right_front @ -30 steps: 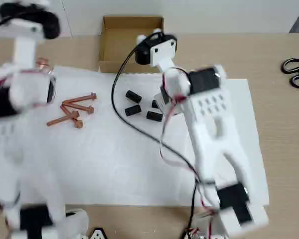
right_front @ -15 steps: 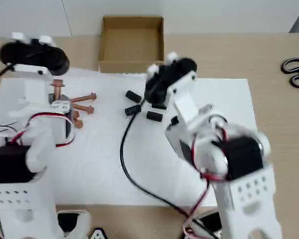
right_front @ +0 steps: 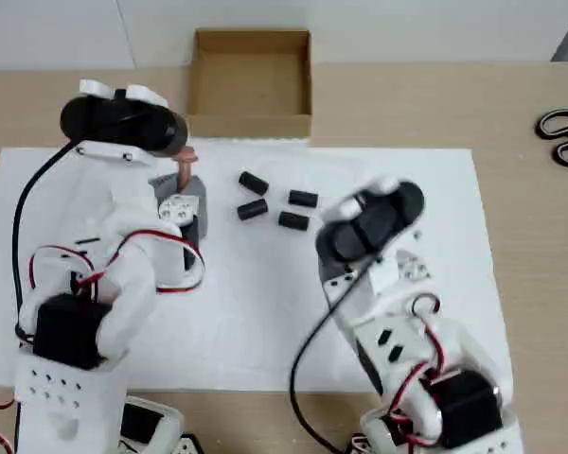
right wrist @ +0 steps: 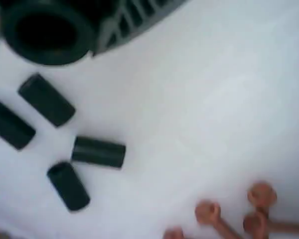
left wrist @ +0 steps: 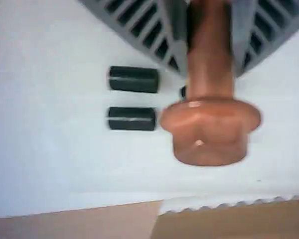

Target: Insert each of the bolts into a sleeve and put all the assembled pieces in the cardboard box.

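The right fingers (right wrist: 134, 17) hold a black sleeve (right wrist: 45, 31). The left fingers (left wrist: 134, 22) grip a bolt (left wrist: 209, 99) by its stem — head sticking out. Four more sleeves (right_front: 293, 220) lie on the white sheet (right_front: 246, 312) between the arms — the box (right_front: 251, 125) sits behind them.

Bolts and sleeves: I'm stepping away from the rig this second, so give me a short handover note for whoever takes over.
Left gripper: shut on a copper bolt, held over the white sheet.
Right gripper: shut on a black sleeve.
Four loose sleeves lie on the sheet, and the loose bolts lie in a cluster apart from them.
Done: one bolt and one sleeve are gripped. Nothing is joined, and no assembled piece is in the cardboard box.
Left: insert the held bolt into the held sleeve, box it, then repeat for the rest.
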You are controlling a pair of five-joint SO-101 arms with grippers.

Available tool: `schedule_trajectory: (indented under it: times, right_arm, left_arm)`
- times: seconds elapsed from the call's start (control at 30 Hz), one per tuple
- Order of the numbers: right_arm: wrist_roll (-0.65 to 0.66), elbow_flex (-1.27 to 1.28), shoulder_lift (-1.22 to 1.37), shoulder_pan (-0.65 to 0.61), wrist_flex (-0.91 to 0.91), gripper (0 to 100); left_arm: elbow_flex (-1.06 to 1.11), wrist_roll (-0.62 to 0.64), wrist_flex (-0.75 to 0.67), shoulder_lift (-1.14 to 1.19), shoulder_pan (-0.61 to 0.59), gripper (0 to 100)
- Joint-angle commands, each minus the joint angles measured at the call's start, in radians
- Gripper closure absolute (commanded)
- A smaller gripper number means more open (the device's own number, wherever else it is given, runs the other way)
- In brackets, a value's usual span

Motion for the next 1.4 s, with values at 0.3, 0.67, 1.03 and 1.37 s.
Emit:
schedule_trajectory:
  times: [0.3,0.67,1.03,1.37]
  right_arm:
    - [-0.046,0.531,-0.467,-0.005,-0.335,99.5]
    - [-0.052,0.726,-0.449,-0.045,-0.452,99.5]
    - [-0.115,0.743,-0.449,-0.122,-0.527,99.5]
    - [-0.180,0.743,-0.449,-0.122,-0.526,99.5]
  left_arm:
    - [0.081,0.035,-0.325,-0.041,0.083,99]
    - [0.255,0.103,-0.666,-0.058,0.210,99]
    - [0.453,0.193,-0.730,-0.060,0.273,99]
    - [0.550,0.166,-0.882,-0.058,0.284,99]
